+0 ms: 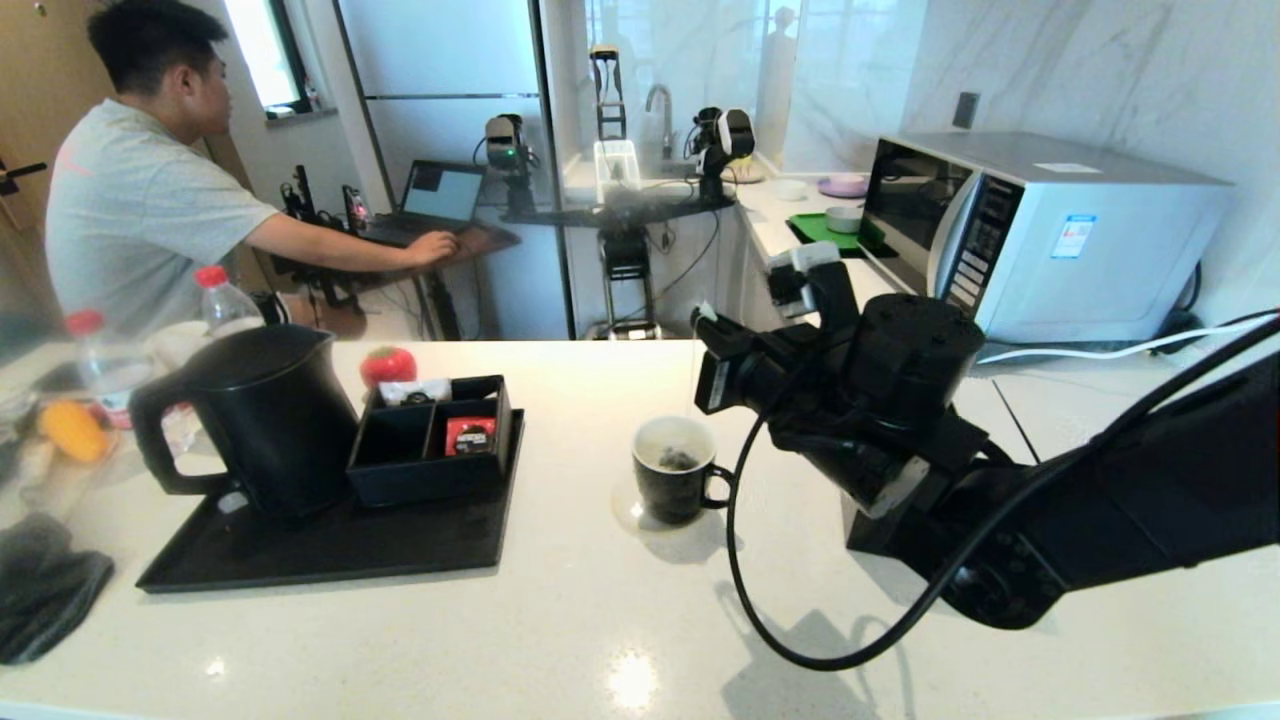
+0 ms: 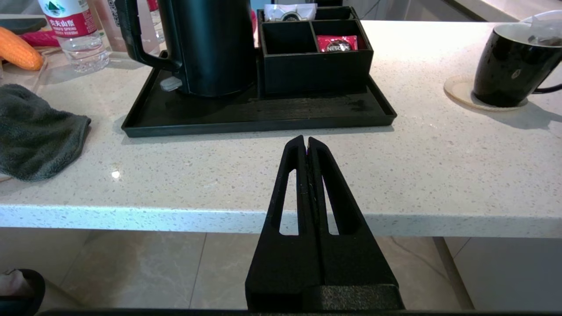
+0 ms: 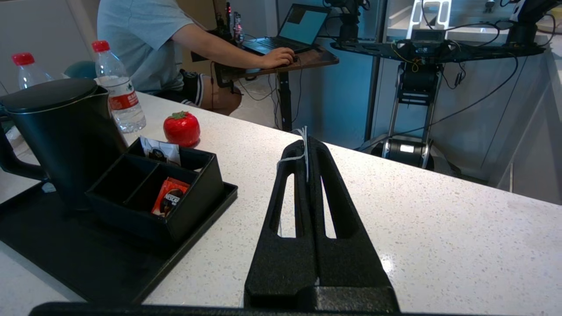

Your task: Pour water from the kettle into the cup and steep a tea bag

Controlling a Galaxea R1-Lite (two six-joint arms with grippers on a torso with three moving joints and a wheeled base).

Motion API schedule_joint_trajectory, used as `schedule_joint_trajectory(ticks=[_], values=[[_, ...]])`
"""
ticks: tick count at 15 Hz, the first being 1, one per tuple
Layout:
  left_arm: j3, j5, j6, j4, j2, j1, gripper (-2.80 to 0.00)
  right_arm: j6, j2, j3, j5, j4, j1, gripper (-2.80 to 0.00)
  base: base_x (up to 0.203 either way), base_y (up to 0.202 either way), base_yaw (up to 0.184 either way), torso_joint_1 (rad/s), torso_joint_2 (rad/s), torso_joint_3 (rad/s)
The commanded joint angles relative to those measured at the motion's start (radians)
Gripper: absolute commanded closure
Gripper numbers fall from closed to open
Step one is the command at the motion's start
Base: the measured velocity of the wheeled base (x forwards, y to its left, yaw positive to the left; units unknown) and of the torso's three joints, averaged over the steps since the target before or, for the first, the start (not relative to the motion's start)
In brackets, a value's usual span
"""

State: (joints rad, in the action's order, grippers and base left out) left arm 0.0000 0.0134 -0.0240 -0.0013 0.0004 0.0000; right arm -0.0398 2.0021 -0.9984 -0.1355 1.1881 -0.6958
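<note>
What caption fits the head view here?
Right gripper holds the tea bag by its string in the cup; kettle sits on its tray.

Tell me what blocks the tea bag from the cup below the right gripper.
Nothing visible. The right gripper, shut on the string, holds the tea bag already inside the cup; the kettle stands aside on the tray.

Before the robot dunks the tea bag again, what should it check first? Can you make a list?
1. Right gripper shut on the tea bag's string: ok.
2. Tea bag inside the cup: ok.
3. Cup upright on its coaster: ok.
4. Water in the cup: cannot tell.
5. Kettle back upright on the tray: ok.
6. Left gripper shut, at the counter's near edge, away from the cup: ok.
</note>
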Motion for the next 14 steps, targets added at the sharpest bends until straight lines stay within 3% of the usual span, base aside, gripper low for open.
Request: schedule_joint_trajectory(ticks=[1, 14], values=[[0.0, 0.0, -0.001, 0.0, 0.0, 0.001, 0.0, 0.001, -0.015, 0.023, -0.001, 0.007, 0.015, 0.0, 0.0, 0.0, 0.0, 0.0, 0.0, 0.0], [0.0, 0.0, -0.001, 0.0, 0.0, 0.001, 0.0, 0.021, -0.052, 0.04, -0.001, -0.008, 0.056, 0.0, 0.0, 0.0, 0.0, 0.0, 0.0, 0.0]])
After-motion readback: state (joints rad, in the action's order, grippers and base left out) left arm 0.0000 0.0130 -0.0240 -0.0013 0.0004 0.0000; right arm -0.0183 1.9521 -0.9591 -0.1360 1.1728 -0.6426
